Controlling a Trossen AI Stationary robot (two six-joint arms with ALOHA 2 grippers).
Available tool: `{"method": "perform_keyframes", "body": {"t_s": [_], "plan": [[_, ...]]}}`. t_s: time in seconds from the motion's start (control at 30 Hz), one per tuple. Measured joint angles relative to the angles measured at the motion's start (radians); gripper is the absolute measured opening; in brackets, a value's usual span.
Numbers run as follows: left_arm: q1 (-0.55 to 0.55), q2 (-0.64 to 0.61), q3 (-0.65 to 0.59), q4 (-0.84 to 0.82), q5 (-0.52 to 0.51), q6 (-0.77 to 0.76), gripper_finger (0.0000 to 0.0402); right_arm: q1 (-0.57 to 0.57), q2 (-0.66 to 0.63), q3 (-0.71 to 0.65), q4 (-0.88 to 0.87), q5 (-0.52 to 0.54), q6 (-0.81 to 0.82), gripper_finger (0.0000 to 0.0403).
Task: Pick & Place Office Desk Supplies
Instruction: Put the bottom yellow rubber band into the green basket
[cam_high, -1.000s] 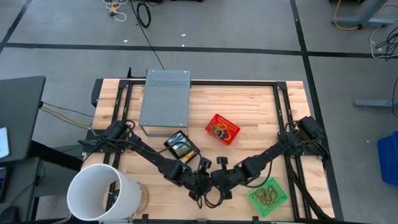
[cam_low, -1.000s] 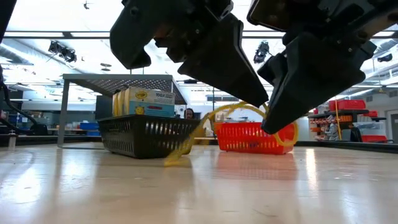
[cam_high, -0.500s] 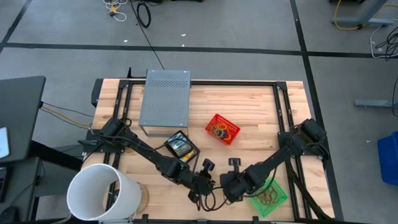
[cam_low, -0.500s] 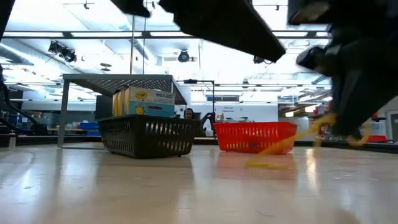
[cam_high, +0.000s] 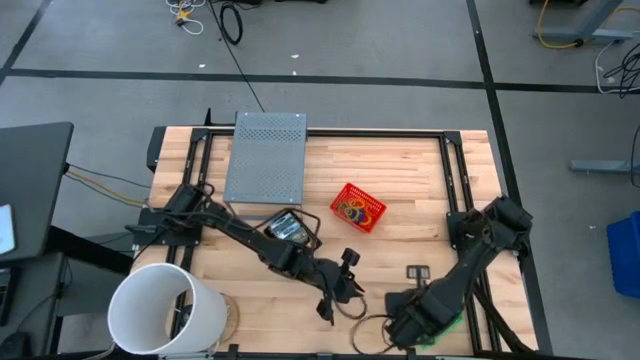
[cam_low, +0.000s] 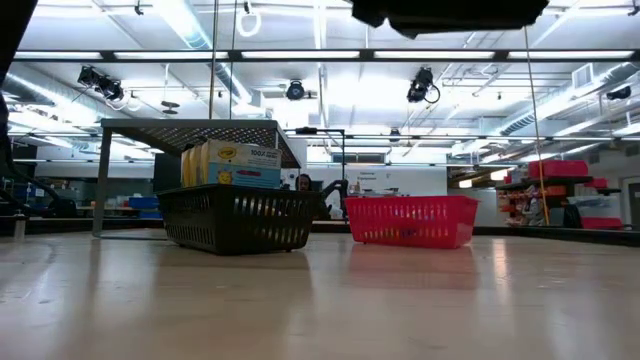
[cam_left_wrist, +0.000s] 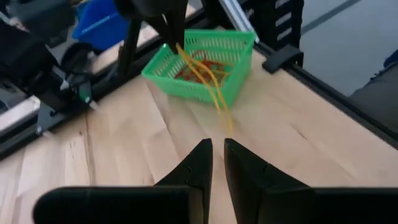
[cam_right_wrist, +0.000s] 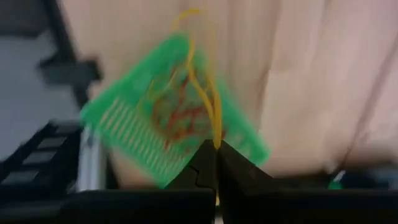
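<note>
- The right gripper (cam_right_wrist: 214, 146) now sits at the bottom right of the high view, above the green basket (cam_high: 445, 322), where a second ago it was nose to nose with the left one at bottom centre.
- Its jaws are pinched tight on a yellow rubber band (cam_right_wrist: 202, 93); in the right wrist view the loop dangles from the fingertips straight over the basket's pile of red and orange bands.
- The left wrist view agrees: the band (cam_left_wrist: 205, 78) hangs from the right fingers over the basket's (cam_left_wrist: 199, 68) near rim, its tail trailing onto the wood just outside it.
- The left gripper (cam_left_wrist: 216, 152) is lower centre in the high view, well apart from the basket, jaws parted to a narrow slit with nothing between them. A second ago both grippers had the band between them, so this reads as a handover just finished.
- The low view is clear of both grippers now, where a second ago they filled it; only a dark piece of arm shows at its top edge.
- Untouched through all this: the red basket (cam_high: 358, 207) at centre right with its coloured loops, and the black basket (cam_low: 240, 218) at centre left of the low view, holding the yellow-and-green crayon boxes (cam_low: 232, 165).
- The white bucket (cam_high: 160, 310) stands at lower left, not in play.
- My read: the band is one release from being sorted. The catch is that trailing tail, which could snag on the rim or end up half out.
</note>
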Motion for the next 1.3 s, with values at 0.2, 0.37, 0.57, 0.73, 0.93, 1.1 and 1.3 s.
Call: {"method": "perform_keyframes", "body": {"t_s": [0.2,0.37,0.57,0.73,0.93,1.1,1.3], "plan": [[0.019,0.000,0.000,0.044,0.048,0.034,0.0050,0.047,0.000,0.033,-0.104,-0.199,0.068,0.0000],[0.033,0.000,0.000,0.061,0.066,0.040,0.0050,0.068,0.000,-0.007,-0.111,-0.283,0.097,0.0000],[0.049,0.000,0.000,0.066,0.096,0.042,0.0050,0.058,0.000,-0.108,0.034,-0.303,0.071,0.0000],[0.049,0.002,0.000,0.080,0.098,0.041,0.0050,0.058,0.000,-0.231,0.227,-0.363,0.045,0.0000],[0.049,0.002,-0.001,0.093,0.097,0.045,0.0050,0.058,0.001,-0.331,0.276,-0.364,0.088,0.0019],[0.049,0.002,-0.001,0.094,0.095,0.045,0.0050,0.058,0.001,-0.342,0.288,-0.369,0.081,0.0072],[0.049,0.002,-0.001,0.094,0.094,0.045,0.0050,0.058,0.001,-0.342,0.319,-0.367,0.049,0.0158]]}}
